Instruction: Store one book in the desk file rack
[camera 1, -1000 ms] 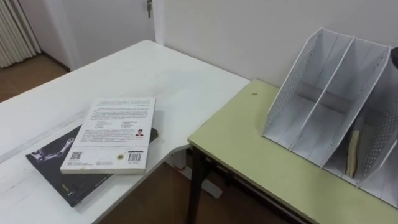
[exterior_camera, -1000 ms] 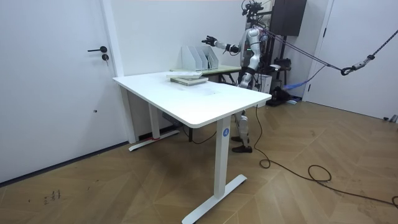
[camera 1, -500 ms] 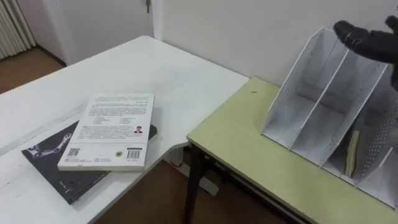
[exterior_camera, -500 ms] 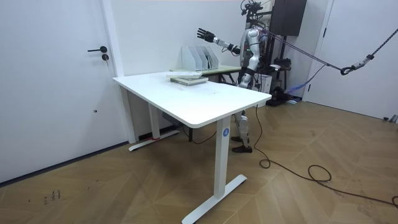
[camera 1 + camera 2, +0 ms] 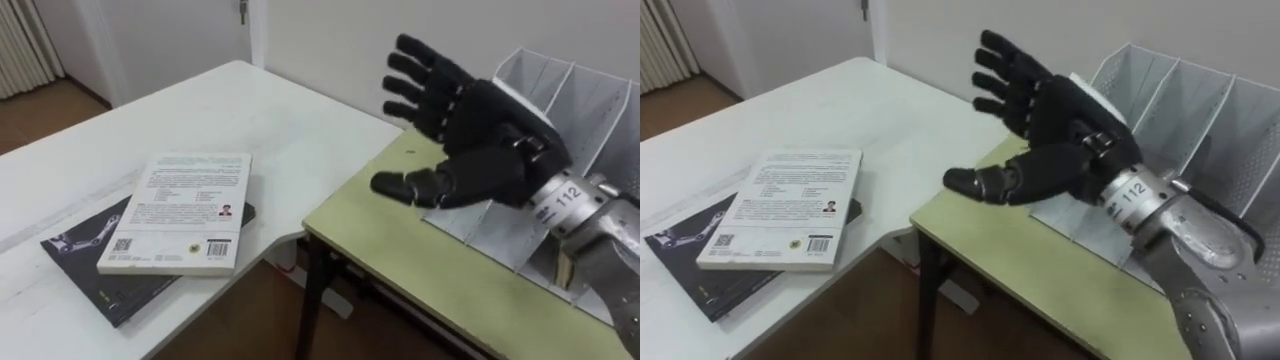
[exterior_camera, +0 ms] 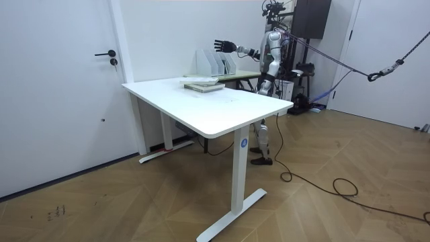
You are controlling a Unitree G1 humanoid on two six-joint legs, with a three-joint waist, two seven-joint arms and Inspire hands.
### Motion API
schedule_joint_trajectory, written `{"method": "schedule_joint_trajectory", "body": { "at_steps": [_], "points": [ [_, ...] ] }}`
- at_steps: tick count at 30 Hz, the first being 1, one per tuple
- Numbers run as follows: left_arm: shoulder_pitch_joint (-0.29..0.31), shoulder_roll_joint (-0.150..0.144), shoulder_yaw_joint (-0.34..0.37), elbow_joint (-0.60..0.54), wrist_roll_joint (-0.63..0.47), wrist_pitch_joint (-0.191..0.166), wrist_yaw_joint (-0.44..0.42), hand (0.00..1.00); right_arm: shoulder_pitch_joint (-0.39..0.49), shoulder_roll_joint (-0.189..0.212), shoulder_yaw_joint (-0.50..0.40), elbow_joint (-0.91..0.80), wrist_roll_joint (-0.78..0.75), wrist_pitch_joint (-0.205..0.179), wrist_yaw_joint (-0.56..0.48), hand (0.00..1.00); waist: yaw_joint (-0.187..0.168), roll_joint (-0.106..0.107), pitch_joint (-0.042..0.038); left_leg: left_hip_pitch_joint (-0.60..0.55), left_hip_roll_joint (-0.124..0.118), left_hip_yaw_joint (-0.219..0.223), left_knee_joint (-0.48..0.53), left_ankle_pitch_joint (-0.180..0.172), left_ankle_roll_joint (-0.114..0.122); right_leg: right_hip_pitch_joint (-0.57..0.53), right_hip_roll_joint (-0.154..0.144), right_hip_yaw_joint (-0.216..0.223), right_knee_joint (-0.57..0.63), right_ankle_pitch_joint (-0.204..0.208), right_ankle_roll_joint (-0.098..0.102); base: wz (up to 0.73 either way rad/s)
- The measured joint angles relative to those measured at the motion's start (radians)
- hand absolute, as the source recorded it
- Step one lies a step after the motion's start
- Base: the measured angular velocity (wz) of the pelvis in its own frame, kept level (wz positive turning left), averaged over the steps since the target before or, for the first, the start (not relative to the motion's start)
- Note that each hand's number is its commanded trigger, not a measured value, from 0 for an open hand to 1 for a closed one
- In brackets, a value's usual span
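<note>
Two books (image 5: 178,212) lie well left of the right hand (image 5: 490,150).

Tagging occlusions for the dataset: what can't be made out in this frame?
- The file rack: in the left eye view the open right hand covers its near slots, and its right end is cut by the picture's edge.
- The brown thing in one slot: only a sliver beside the wrist, unidentifiable.
- The dark book: the white book covers most of it.
- Room view: books and rack too small for detail.
</note>
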Motion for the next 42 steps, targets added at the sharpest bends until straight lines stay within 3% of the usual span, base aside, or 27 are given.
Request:
{"method": "schedule_joint_trajectory", "body": {
  "at_steps": [4, 8, 9, 14, 17, 20, 22, 25, 30, 38, 42],
  "points": [
    [-0.020, 0.021, -0.049, 0.001, -0.024, 0.006, 0.003, 0.00, 0.104, 0.001, 0.090, 0.031, -0.041, 0.024, 0.097, 0.00, 0.037, -0.012, 0.0051, 0.012, 0.003, 0.002, -0.003, -0.002, -0.002, 0.015, 0.002, -0.001, -0.005, 0.004, 0.001, 0.00],
    [-0.045, 0.014, -0.057, 0.028, -0.031, 0.008, 0.005, 0.00, 0.215, 0.014, 0.118, 0.139, -0.139, 0.050, 0.164, 0.00, 0.070, -0.006, 0.0086, 0.006, 0.002, 0.001, -0.002, -0.002, -0.002, 0.016, 0.001, -0.003, -0.014, 0.012, 0.002, 0.00],
    [-0.047, 0.008, -0.058, 0.026, -0.032, 0.008, 0.006, 0.00, 0.248, 0.022, 0.118, 0.170, -0.179, 0.055, 0.169, 0.00, 0.075, 0.002, 0.0131, 0.004, 0.002, 0.002, -0.001, -0.002, -0.001, 0.013, 0.000, -0.002, -0.014, 0.014, 0.002, 0.00],
    [-0.059, -0.014, -0.075, 0.028, -0.041, -0.005, 0.023, 0.00, 0.339, 0.118, 0.134, 0.307, -0.344, 0.052, 0.165, 0.00, 0.076, 0.029, 0.0098, -0.019, 0.003, 0.002, 0.006, -0.002, -0.001, -0.007, -0.002, -0.004, -0.014, 0.016, -0.001, -0.02],
    [-0.056, -0.026, -0.075, 0.033, -0.041, -0.015, 0.025, 0.00, 0.361, 0.141, 0.134, 0.365, -0.395, 0.047, 0.164, 0.00, 0.076, 0.038, 0.0092, -0.019, 0.004, 0.002, 0.004, -0.001, -0.002, -0.006, -0.002, -0.003, -0.016, 0.016, -0.002, 0.00],
    [-0.051, -0.030, -0.072, 0.037, -0.041, -0.026, 0.035, 0.00, 0.377, 0.154, 0.134, 0.445, -0.414, 0.022, 0.156, 0.00, 0.074, 0.040, 0.0095, -0.018, 0.004, 0.001, 0.005, -0.001, -0.002, -0.004, -0.001, -0.003, -0.018, 0.016, -0.002, 0.00],
    [-0.050, -0.034, -0.076, 0.037, -0.045, -0.036, 0.050, 0.00, 0.376, 0.175, 0.134, 0.560, -0.438, -0.015, 0.129, 0.00, 0.073, 0.037, 0.0081, -0.019, 0.004, 0.002, 0.003, -0.001, -0.002, -0.002, -0.001, -0.003, -0.026, 0.016, -0.002, 0.00],
    [-0.046, -0.044, -0.074, 0.037, -0.033, -0.044, 0.067, 0.00, 0.383, 0.209, 0.134, 0.703, -0.517, -0.028, 0.072, 0.00, 0.074, 0.034, 0.0066, -0.020, 0.003, 0.002, 0.003, -0.002, -0.002, -0.001, 0.001, -0.003, -0.030, 0.016, -0.002, 0.00],
    [-0.044, -0.053, -0.075, 0.039, -0.028, -0.062, 0.076, 0.00, 0.387, 0.222, 0.133, 0.890, -0.560, -0.073, -0.037, 0.00, 0.067, 0.043, 0.0091, -0.011, 0.001, -0.001, -0.002, -0.001, -0.002, 0.008, -0.001, -0.014, -0.033, 0.016, -0.001, 0.02],
    [-0.030, -0.058, -0.035, 0.078, -0.019, -0.077, 0.095, 0.00, 0.379, 0.249, -0.008, 1.179, -0.485, -0.117, -0.194, 0.00, 0.043, 0.046, 0.0088, -0.003, -0.002, -0.019, -0.009, -0.001, -0.002, 0.025, -0.001, -0.011, -0.049, 0.013, 0.001, 0.05],
    [-0.016, -0.070, 0.013, 0.105, 0.003, -0.080, 0.096, 0.00, 0.377, 0.269, -0.077, 1.277, -0.395, -0.133, -0.233, 0.00, 0.011, 0.042, 0.0125, 0.013, -0.009, -0.028, -0.015, -0.001, -0.002, 0.045, 0.000, -0.019, -0.053, 0.005, 0.007, 0.09]
  ]
}}
